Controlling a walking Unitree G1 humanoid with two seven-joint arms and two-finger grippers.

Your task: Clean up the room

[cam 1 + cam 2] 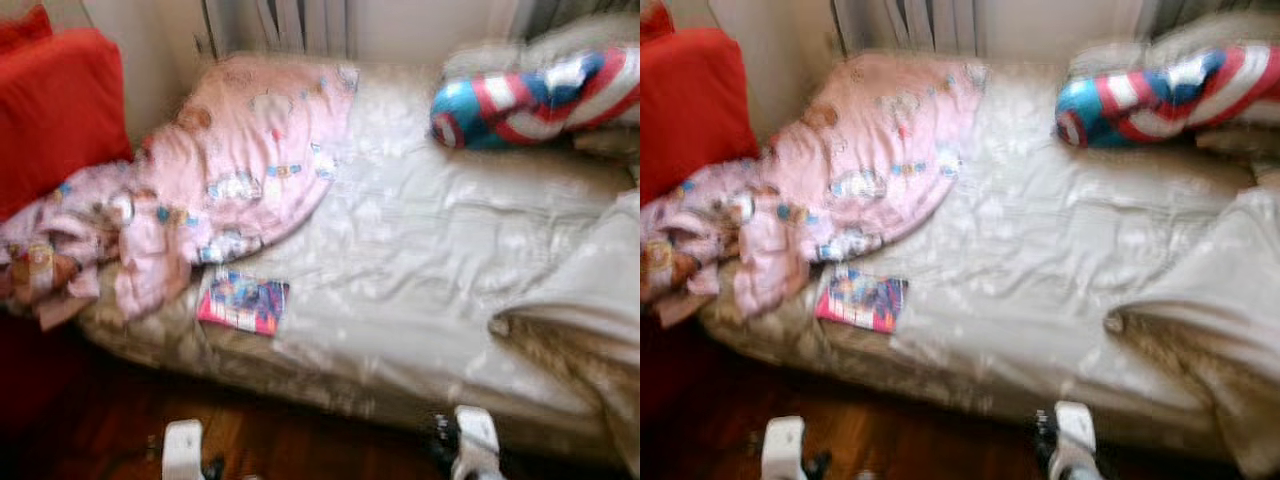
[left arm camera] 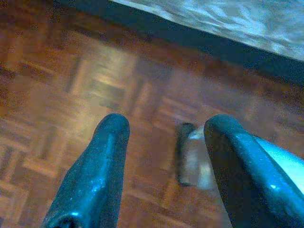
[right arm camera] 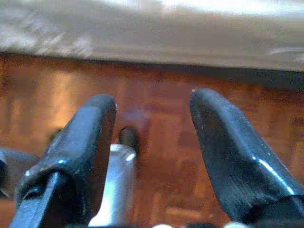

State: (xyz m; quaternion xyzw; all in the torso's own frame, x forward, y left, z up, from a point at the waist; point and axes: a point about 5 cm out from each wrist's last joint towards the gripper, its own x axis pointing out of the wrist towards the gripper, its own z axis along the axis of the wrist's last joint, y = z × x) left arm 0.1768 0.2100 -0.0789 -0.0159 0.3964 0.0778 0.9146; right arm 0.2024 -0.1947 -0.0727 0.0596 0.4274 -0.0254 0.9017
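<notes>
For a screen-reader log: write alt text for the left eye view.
A blurred look down at an unmade bed with a pale sheet, a crumpled pink patterned blanket heaped at its left end and a colourful book lying near the front edge. A red, white and blue cushion lies at the back right, a red cushion at far left, above dark wooden floor.

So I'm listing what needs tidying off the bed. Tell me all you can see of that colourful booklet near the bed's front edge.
The booklet lies flat on the pale sheet at the bed's near edge, toward the robot's left. It is a thin rectangle, apparently glossy paper, with a pink, red and blue cover; blur hides the print. It looks closed and slightly skewed. The rumpled pink blanket sits just behind it, with its hem at or over the booklet's top corner.
</notes>
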